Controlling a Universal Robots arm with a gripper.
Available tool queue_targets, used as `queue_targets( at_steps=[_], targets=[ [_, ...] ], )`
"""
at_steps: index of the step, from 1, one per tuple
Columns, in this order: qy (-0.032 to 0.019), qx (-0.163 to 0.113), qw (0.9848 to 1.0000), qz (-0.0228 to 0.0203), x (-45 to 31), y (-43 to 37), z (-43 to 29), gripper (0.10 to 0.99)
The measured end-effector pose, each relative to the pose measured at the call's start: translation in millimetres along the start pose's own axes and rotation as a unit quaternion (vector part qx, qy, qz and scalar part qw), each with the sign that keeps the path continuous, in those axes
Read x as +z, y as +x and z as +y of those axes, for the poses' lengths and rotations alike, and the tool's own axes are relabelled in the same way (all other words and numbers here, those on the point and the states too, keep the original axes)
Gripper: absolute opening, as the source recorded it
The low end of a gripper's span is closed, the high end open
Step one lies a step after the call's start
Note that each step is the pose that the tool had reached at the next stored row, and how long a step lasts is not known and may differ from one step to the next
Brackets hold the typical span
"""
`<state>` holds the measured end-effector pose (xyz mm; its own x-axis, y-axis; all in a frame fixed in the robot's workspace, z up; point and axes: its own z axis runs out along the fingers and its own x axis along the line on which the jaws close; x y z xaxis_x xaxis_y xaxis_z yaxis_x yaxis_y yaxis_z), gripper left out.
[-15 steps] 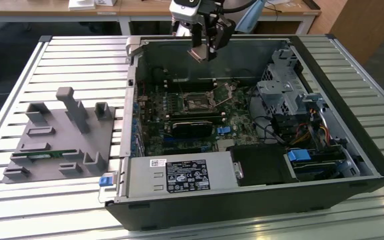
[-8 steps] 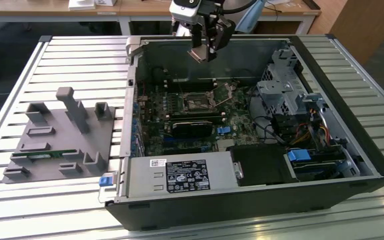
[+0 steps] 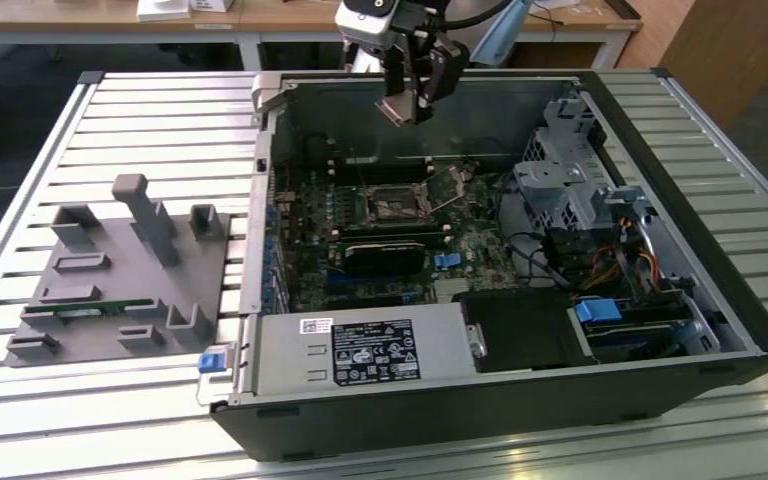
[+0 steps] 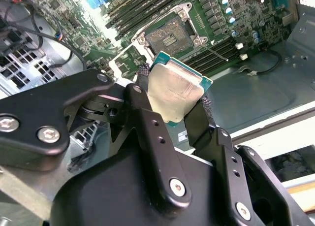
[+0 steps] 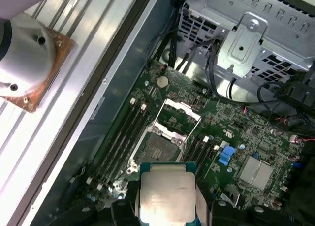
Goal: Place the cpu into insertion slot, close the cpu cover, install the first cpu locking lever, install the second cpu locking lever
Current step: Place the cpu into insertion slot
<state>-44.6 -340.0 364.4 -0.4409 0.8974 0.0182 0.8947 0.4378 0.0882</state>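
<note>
The gripper [image 3: 411, 100] hangs above the open computer case [image 3: 491, 420], closed on the cpu [image 4: 174, 90], which it pinches by two opposite edges with the silver-grey lid facing up toward its palm. The insertion slot [image 5: 156, 149] lies well below the gripper on the green board, its dark centre exposed. The cpu cover [image 5: 182, 109] stands hinged open on the slot's far side from the gripper, so the seat looks free to receive the chip. In my judgement the main risk is misalignment. The chip sits tilted between the fingers [image 4: 142, 88] in the second wrist view, and a skewed or rotated descent could land a corner on the slot's rim or damage its contacts. A thin edge grip could also let it slip. The memory slots [image 5: 120, 132] run close beside the slot, and the drive cage [image 3: 558, 190] with its cables crowds one side of the gripper's way down. The case rests on a pale slatted metal desk [image 3: 157, 130], with a grey moulded fixture tray [image 3: 117, 270] well off to the gripper's side. Beyond the gripper stands another desk with a wooden top [image 3: 291, 15], in what looks like a workshop.
</note>
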Motion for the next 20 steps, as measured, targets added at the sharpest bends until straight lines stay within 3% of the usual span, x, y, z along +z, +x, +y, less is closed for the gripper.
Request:
queue_targets(
  at_steps=[4,10,20],
  targets=[
    [-0.0005,0.035,0.9994,-0.0033,1.7,0.0,-0.1,0.537],
    [-0.0013,0.082,0.9966,-0.0074,4.9,-0.1,-0.4,0.537],
    [-0.0013,0.087,0.9962,-0.0078,8.2,-0.2,-0.7,0.537]
  ],
)
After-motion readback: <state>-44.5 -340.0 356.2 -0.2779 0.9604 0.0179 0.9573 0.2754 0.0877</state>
